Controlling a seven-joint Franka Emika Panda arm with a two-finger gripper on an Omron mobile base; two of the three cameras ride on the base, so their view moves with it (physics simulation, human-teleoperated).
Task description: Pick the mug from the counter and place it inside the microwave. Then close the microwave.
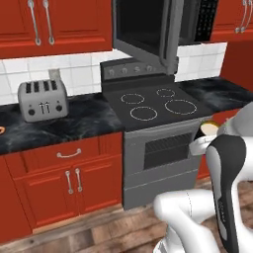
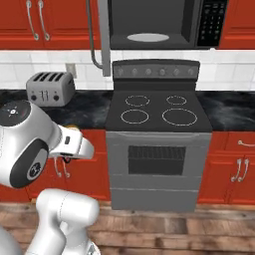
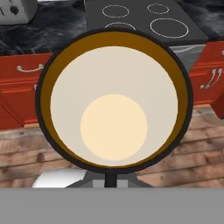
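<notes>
Dark-rimmed and cream inside, the small cylindrical mug [image 3: 113,103] sits right before the hand camera, its open mouth facing the lens. The two-finger gripper [image 3: 110,180] is clamped shut on its handle at the bottom edge of that view. From the left base view the mug's tan top [image 1: 209,128] peeks out beside the white arm, held in the air in front of the grey oven range [image 2: 158,164], above the wooden plank floor [image 2: 174,234].

Beyond, the flat black stovetop [image 2: 157,112] with white burner rings lies between two stretches of glossy black marble-look counter [image 1: 64,123]. A silver four-slot toaster [image 1: 43,99] stands on the left stretch, near its back edge by the white tiled wall.

Above the range hangs the large black-and-grey microwave [image 2: 164,22], its door [image 1: 143,29] swung open to the left, a white round plate [image 2: 148,37] inside.
</notes>
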